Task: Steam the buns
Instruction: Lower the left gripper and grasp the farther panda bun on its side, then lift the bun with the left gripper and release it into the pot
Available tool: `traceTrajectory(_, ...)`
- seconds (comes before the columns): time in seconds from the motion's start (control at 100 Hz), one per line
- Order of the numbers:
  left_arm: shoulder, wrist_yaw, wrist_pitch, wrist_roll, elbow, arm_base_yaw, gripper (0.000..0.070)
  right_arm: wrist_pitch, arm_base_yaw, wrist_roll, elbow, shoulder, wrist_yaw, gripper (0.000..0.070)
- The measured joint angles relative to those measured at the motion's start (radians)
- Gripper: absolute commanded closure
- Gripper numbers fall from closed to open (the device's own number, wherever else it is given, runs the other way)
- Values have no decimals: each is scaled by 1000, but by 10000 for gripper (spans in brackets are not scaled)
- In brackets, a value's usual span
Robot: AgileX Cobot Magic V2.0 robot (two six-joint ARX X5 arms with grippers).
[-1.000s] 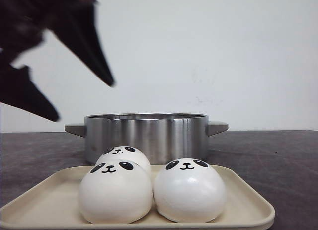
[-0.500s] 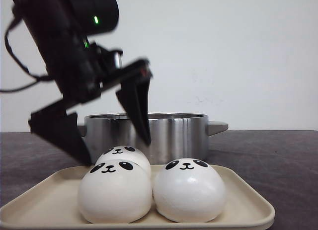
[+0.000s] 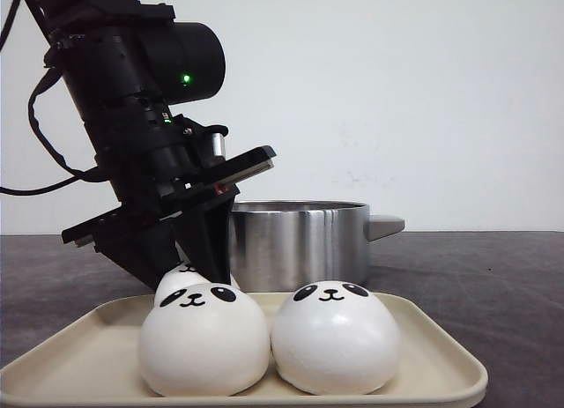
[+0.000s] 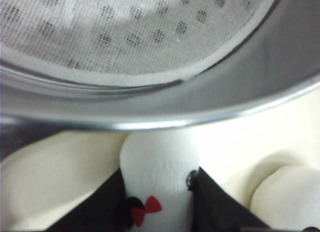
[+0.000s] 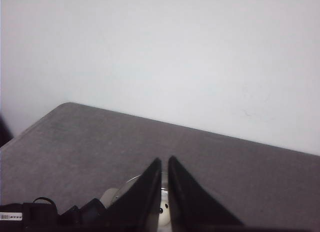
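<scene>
On the cream tray (image 3: 432, 337) near the front of the dark counter (image 3: 493, 267), two panda-faced buns sit side by side: the left front bun (image 3: 204, 337) and the right front bun (image 3: 335, 336), touching or very nearly so. A third one, the back bun (image 4: 159, 167), sits behind the left one and is the one being taken. The left tool (image 3: 189, 249) has its fingers down on either side of it, and the left wrist view shows the white dough squeezed narrow between the two dark fingers, so the tool is clamped on that bun. Just behind the tray stands the steel steamer pot (image 3: 300, 241), with a perforated, cloth-lined steaming rack (image 4: 125, 31) inside (no bun shows on the part of the rack in view).

The right tool (image 5: 164, 192) hangs well clear, its fingers almost together with only a thin slit between them and nothing in it; something pale shows beneath the tips, too small to identify.

The bun looks light and very soft: it deforms visibly under the grip, so a hard squeeze may crease or tear it. The sides of the dome, low and across the widest part, seem the sensible hold, as here. The smooth skin could slip if the grip is loosened much during a lift.
</scene>
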Motion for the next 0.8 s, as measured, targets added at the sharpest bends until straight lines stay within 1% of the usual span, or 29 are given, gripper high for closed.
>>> traceTrajectory(0.13,-89,-7,-37,25,9,-8,690,0,0,0,-13,-3,0,683)
traceTrajectory(0.22,-203,-27,-8,50,64,-18,689,0,0,0,-13,-3,0,683)
traceTrajectory(0.26,-250,-55,29,58,100,-19,689,0,0,0,-13,-2,0,683)
traceTrajectory(0.32,-297,-125,82,66,158,-18,689,0,0,0,-13,-2,0,683)
traceTrajectory(0.38,-309,-183,101,85,212,-1,689,0,0,0,-13,1,0,683)
traceTrajectory(0.43,-296,-203,107,106,246,20,689,0,0,0,-13,6,0,683)
traceTrajectory(0.53,-222,-209,105,136,293,65,689,0,0,0,-13,20,0,683)
traceTrajectory(0.64,-121,-211,93,144,316,105,689,0,0,0,-13,43,0,683)
traceTrajectory(0.8,1,-212,118,151,317,149,689,0,0,0,-14,68,0,683)
